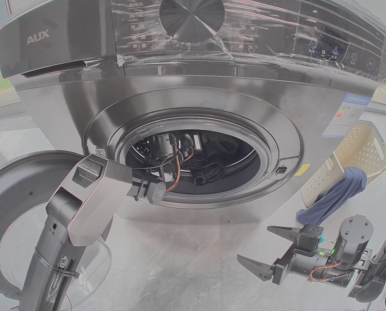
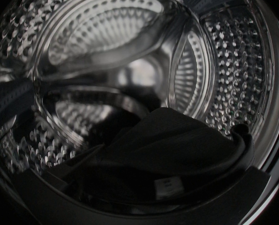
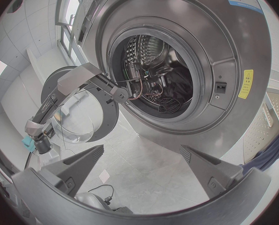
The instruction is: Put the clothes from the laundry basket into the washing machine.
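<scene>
Here the washing machine (image 1: 201,91) stands with its round door (image 1: 11,204) swung fully open to the left. The left arm goes through the opening, and the left end effector (image 1: 188,147) is inside the drum (image 2: 233,63), on the left side of the opening. It is released, though it is half hidden in the dark. A dark garment (image 1: 208,173) lies on the bottom of the drum, at the near edge and just behind the door seal. It is below the left end effector and a little to the right of it. In the left wrist view this garment is crumpled in folds and a small white label (image 2: 168,186) shows on it. The right end effector (image 1: 253,242) hangs above the grey floor (image 1: 180,260), near and to the right, well apart from the machine. It is released, with the two fingers spread wide and nothing between them. The laundry basket (image 1: 366,147), pale and with many small holes, is on the right, just beside the machine and partly behind its corner. A blue garment (image 1: 335,195) hangs over the near rim of the basket, and its lower end lies on the floor.
</scene>
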You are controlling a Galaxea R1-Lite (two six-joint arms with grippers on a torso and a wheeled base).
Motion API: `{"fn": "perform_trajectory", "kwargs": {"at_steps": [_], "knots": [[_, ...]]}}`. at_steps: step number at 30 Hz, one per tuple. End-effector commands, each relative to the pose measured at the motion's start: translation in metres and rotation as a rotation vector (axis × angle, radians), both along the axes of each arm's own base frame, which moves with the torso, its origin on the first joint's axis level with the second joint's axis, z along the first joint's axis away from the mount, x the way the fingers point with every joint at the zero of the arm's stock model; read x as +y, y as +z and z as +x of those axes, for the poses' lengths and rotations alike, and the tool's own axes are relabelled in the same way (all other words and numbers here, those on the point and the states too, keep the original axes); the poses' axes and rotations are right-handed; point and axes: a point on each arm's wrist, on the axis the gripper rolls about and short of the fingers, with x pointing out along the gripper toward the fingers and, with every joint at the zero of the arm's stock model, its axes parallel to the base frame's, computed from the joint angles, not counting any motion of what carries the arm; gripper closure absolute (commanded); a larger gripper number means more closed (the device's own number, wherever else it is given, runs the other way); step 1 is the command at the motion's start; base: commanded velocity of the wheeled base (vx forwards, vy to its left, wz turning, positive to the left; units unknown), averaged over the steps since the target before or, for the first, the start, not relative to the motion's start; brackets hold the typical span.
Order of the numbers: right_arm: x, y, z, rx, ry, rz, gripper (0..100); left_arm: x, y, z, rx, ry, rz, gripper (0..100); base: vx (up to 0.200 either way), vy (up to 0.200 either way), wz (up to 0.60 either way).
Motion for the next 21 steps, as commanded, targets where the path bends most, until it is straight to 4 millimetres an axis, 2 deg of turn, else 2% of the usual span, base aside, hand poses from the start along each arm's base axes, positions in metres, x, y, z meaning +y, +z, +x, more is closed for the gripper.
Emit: {"fn": "perform_trajectory", "kwargs": {"at_steps": [1,6,10,15,18,19,21], "knots": [[0.000,0.002,0.001,-0.010,-0.003,0.009,0,-0.011,0.015,-0.042,0.240,-0.081,-0.020,0,0.000,0.000,0.00],[0.000,0.003,0.002,-0.014,-0.005,0.011,0,-0.016,0.009,-0.054,0.299,-0.122,0.011,0,0.000,0.000,0.00],[0.000,0.004,0.002,-0.017,-0.005,0.014,0,-0.021,-0.014,-0.065,0.370,-0.160,0.089,0,0.000,0.000,0.00],[0.000,0.004,0.002,-0.018,-0.005,0.016,0,-0.019,-0.038,-0.057,0.385,-0.152,0.159,0,0.000,0.000,0.00],[0.001,0.005,0.002,-0.022,-0.003,0.019,0,-0.017,-0.043,-0.052,0.378,-0.148,0.182,0,0.000,0.000,0.00],[0.001,0.005,0.003,-0.023,-0.003,0.020,0,-0.015,-0.046,-0.047,0.375,-0.140,0.183,100,0.000,0.000,0.00],[0.001,0.005,0.003,-0.022,-0.003,0.019,0,-0.016,-0.046,-0.040,0.351,-0.128,0.170,100,0.000,0.000,0.00]]}}
